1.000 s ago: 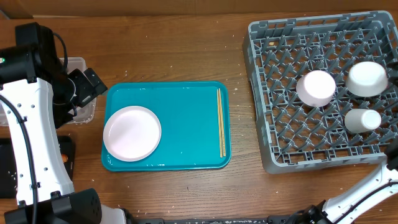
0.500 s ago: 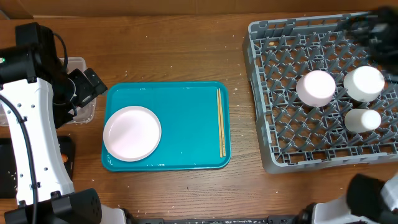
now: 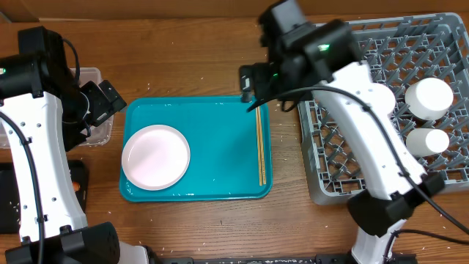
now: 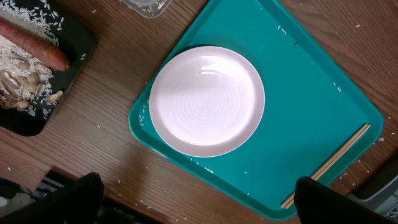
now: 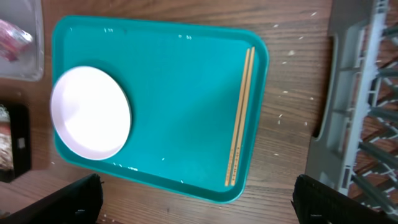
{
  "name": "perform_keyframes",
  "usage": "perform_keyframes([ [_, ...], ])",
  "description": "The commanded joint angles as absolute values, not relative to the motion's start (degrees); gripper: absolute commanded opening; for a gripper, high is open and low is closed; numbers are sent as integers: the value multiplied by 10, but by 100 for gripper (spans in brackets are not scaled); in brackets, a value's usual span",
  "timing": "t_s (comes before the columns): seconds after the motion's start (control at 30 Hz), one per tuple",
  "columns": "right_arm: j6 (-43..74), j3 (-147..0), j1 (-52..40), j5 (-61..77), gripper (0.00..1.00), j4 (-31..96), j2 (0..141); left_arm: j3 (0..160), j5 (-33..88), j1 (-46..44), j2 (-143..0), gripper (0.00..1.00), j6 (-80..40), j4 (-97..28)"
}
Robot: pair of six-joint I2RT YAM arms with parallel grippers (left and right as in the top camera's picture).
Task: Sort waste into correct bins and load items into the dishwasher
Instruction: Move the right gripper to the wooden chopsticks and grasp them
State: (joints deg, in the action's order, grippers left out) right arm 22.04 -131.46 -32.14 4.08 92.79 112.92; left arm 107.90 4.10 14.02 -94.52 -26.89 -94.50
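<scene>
Along the right edge of the flat teal tray (image 3: 220, 132) lie the thin wooden chopsticks (image 3: 259, 143), side by side, with the large round white plate (image 3: 155, 156) at the tray's left. Loading the grey lattice dish rack (image 3: 322, 183) seems the step in hand; the next move calls for a descent and a narrow pinch on the chopsticks. The right hand (image 3: 251, 94) hovers over their far end, fingers spread and empty, its arm reaching across from the rack. The left hand (image 3: 102, 103), also spread, hangs beside the tray.

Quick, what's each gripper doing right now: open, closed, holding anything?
Left gripper: open, fingers spread wide, holding nothing.
Right gripper: open, fingers spread wide, holding nothing.
</scene>
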Motion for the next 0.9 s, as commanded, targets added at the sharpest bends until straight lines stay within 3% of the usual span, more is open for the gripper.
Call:
perform_keyframes([
  [0.0,230,-1299,-346,15,100,920,1184,1076,41,142,-946,100,-274,-944],
  [0.3,277,-1176,-353,51,98,839,1289,1076,41,142,-946,100,-275,-944],
  [0.87,283,-997,-353,90,93,658,1291,1076,41,142,-946,100,-275,-944],
])
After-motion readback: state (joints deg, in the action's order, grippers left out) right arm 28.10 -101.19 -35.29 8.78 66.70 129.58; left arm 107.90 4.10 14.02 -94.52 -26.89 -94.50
